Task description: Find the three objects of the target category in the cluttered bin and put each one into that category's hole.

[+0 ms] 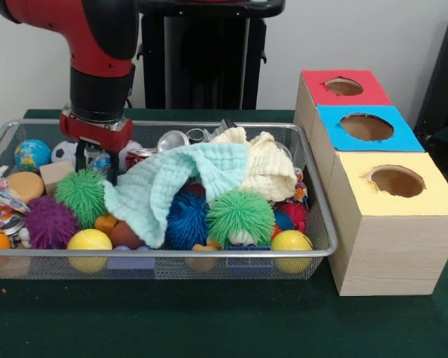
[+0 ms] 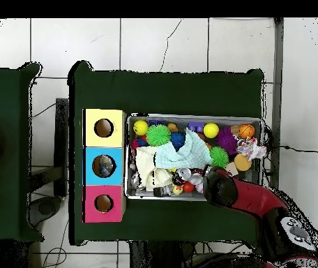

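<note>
Crowding gripper [image 1: 95, 160]: balls, mint cloth [image 1: 175, 186].

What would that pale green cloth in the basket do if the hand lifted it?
The pale green cloth would probably hang limp: it already drapes in folds over the balls. It looks thin and light. Its edge covers the blue spiky ball, so lifting might nudge that.

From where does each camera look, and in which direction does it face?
Front view: across the table, angled down, facing the bin and three boxes; the red arm comes down into the bin.
Overhead view: above, looking straight down; the arm enters from the bottom right.
Both show the bin, boxes and mint cloth.
</note>
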Controlling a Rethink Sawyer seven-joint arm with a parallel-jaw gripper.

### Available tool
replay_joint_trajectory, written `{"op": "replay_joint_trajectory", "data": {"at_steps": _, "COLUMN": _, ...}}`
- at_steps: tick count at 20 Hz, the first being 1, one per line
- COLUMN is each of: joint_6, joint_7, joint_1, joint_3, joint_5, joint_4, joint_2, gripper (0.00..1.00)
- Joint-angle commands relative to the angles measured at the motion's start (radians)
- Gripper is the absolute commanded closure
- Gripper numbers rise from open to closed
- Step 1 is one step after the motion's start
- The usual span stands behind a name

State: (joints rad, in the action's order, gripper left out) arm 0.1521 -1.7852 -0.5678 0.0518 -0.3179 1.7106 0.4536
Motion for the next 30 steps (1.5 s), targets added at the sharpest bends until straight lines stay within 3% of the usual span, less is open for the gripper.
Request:
{"op": "replay_joint_trajectory", "data": {"at_steps": 1, "joint_6": 0.087, "joint_7": 0.012, "joint_1": -0.04, "joint_3": -0.073, "joint_5": -0.07, "joint_4": 0.038, "joint_2": -0.07, "gripper": 0.0}}
{"op": "replay_joint_trajectory", "data": {"at_steps": 16, "joint_6": 0.197, "joint_7": 0.058, "joint_1": -0.089, "joint_3": -0.159, "joint_5": -0.082, "joint_4": 0.076, "joint_2": -0.027, "gripper": 0.0}}
{"op": "replay_joint_trajectory", "data": {"at_steps": 23, "joint_6": 0.156, "joint_7": -0.002, "joint_1": -0.066, "joint_3": -0.118, "joint_5": -0.094, "joint_4": 0.167, "joint_2": 0.062, "gripper": 0.0}}
{"op": "replay_joint_trajectory", "data": {"at_steps": 30, "joint_6": 0.151, "joint_7": -0.082, "joint_1": -0.014, "joint_3": -0.061, "joint_5": -0.052, "joint_4": 0.17, "joint_2": 0.064, "gripper": 0.0}}
